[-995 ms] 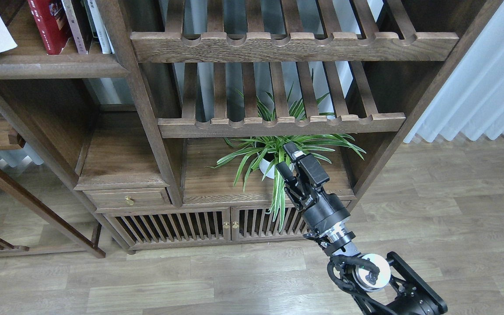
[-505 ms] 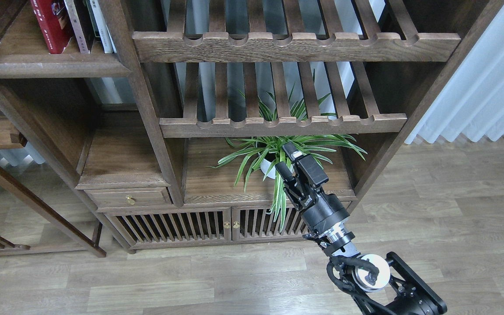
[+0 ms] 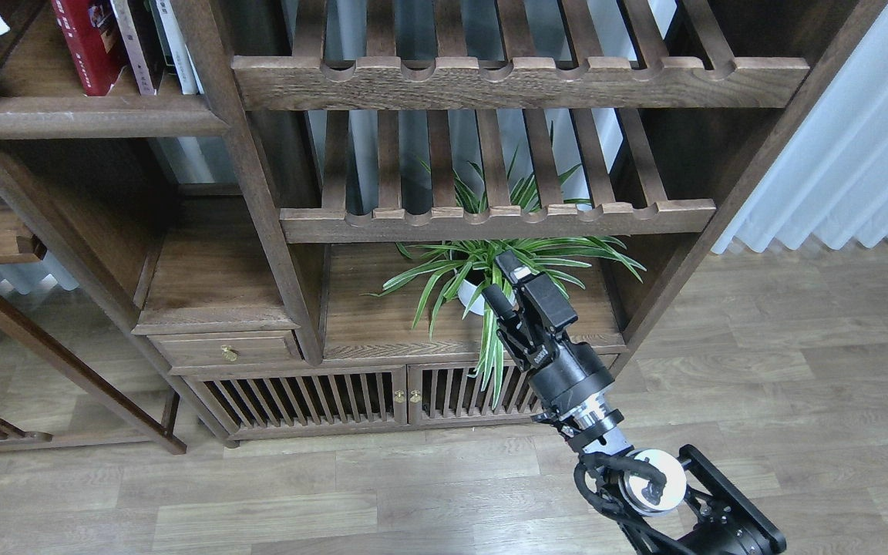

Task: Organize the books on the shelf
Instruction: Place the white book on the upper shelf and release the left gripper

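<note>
Wood-plank floor [image 3: 259, 501] | dark bookcase [image 3: 259, 193] | right jaws [image 3: 504, 279] parted, empty, before plant [image 3: 482, 266]

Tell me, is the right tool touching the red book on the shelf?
Apart. The head view shows the right tool low by the plant, the red book far up left.

Grey-brown wood-plank floor [image 3: 798, 401] runs across the lower half of the view, carrying the tall dark-brown wooden bookcase [image 3: 259, 231], which stands on it at left and centre. Pale pleated curtains [image 3: 860, 154] drop to the planks at the right. A slanted dark wooden frame [image 3: 66, 362] meets the floor far left.
</note>
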You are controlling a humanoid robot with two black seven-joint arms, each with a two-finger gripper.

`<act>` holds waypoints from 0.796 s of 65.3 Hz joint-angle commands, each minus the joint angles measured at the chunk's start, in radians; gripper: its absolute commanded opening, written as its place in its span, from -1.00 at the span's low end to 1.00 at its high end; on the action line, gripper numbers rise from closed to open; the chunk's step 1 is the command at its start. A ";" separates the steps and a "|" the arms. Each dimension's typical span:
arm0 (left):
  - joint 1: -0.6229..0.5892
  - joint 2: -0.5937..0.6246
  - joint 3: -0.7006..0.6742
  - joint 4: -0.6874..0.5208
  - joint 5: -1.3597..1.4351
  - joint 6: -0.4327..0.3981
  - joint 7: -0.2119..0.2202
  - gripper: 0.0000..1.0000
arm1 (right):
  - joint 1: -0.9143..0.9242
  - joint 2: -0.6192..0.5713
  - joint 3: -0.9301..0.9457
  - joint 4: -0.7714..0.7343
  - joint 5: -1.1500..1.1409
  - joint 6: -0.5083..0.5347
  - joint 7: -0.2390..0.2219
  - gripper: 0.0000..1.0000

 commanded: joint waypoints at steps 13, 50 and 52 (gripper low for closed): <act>-0.013 -0.030 -0.024 0.015 0.066 0.000 0.000 -0.88 | -0.002 0.000 -0.003 0.000 -0.008 0.004 -0.001 0.70; -0.021 -0.151 -0.118 0.065 0.173 0.000 -0.062 -0.87 | -0.003 0.000 -0.003 0.001 -0.017 0.023 -0.001 0.70; -0.021 -0.155 -0.118 0.067 0.176 0.000 -0.067 -0.87 | -0.003 0.000 -0.003 0.001 -0.018 0.023 -0.001 0.70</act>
